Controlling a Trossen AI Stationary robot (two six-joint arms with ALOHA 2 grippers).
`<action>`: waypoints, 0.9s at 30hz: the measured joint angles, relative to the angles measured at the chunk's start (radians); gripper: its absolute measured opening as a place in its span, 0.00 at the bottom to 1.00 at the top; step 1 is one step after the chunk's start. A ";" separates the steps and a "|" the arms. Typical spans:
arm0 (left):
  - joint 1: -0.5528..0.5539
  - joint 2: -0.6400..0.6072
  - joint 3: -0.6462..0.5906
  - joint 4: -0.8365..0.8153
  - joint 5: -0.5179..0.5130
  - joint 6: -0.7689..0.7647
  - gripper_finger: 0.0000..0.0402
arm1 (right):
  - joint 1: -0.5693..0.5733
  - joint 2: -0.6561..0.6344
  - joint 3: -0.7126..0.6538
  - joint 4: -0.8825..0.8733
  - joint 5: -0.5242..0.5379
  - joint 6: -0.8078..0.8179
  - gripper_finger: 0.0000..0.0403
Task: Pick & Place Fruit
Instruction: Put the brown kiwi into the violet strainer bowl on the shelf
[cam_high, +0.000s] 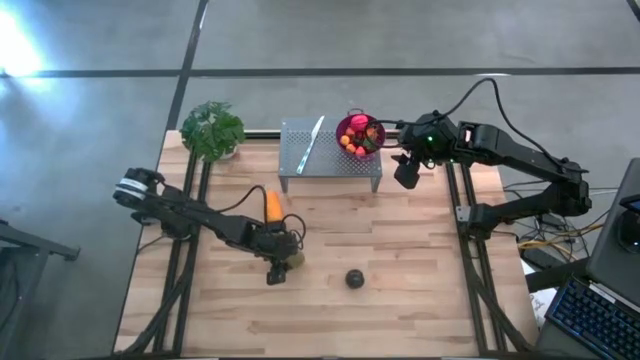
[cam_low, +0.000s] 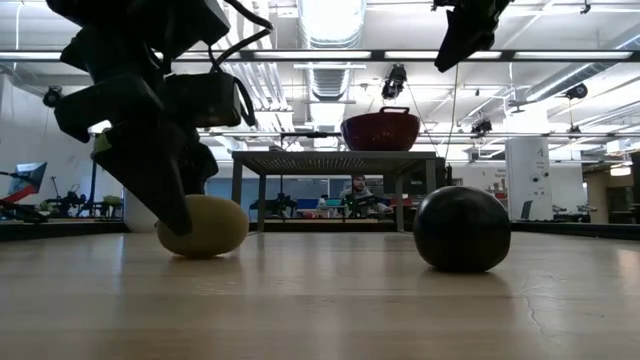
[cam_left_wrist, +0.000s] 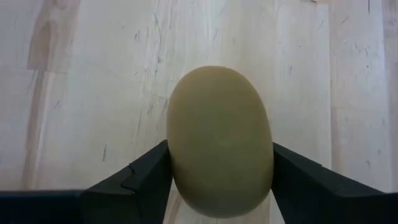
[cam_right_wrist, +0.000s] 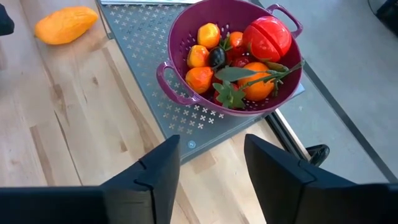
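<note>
Left wrist view: smooth olive-green egg-shaped toy fruit (cam_left_wrist: 219, 143) lying on pale wooden tabletop (cam_left_wrist: 93, 93), flanked by two dark fingers (cam_left_wrist: 146, 177) touching or almost touching its sides; left gripper (cam_left_wrist: 219, 186) closed around that fruit, fruit not lifted. High view: left gripper (cam_high: 281, 262) low over near-centre of table, same fruit (cam_high: 296, 260) at its tip; elongated orange toy fruit (cam_high: 273, 205) just behind the arm; dark purple ball (cam_high: 354, 278) apart to the right on bare wood. Low view: olive fruit (cam_low: 205, 226) resting on the boards, dark finger in front of it; dark ball (cam_low: 462, 229) resting well apart. Right wrist view: right gripper (cam_right_wrist: 210, 165) spread, nothing between its fingers, hovering above edge of perforated grey metal stand (cam_right_wrist: 155, 56). Purple plastic colander bowl (cam_right_wrist: 186, 43) on that stand, holding red ball (cam_right_wrist: 268, 37), several small orange and red pieces (cam_right_wrist: 199, 79), one tiny dark piece (cam_right_wrist: 216, 57), green stalk with leaves (cam_right_wrist: 233, 93). High view again: leafy green plant (cam_high: 212, 130) at far left corner of table; pale flat strip (cam_high: 311, 143) across the stand.
</note>
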 joint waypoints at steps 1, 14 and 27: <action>0.000 0.000 0.000 0.000 0.000 0.000 0.59 | 0.000 0.000 0.000 0.000 0.000 0.000 0.44; 0.007 -0.027 -0.001 -0.024 0.000 -0.027 0.60 | 0.002 0.000 0.000 -0.003 -0.004 -0.005 0.48; 0.154 -0.205 0.000 -0.043 0.093 -0.123 0.60 | 0.134 -0.001 -0.001 0.036 -0.011 -0.077 0.40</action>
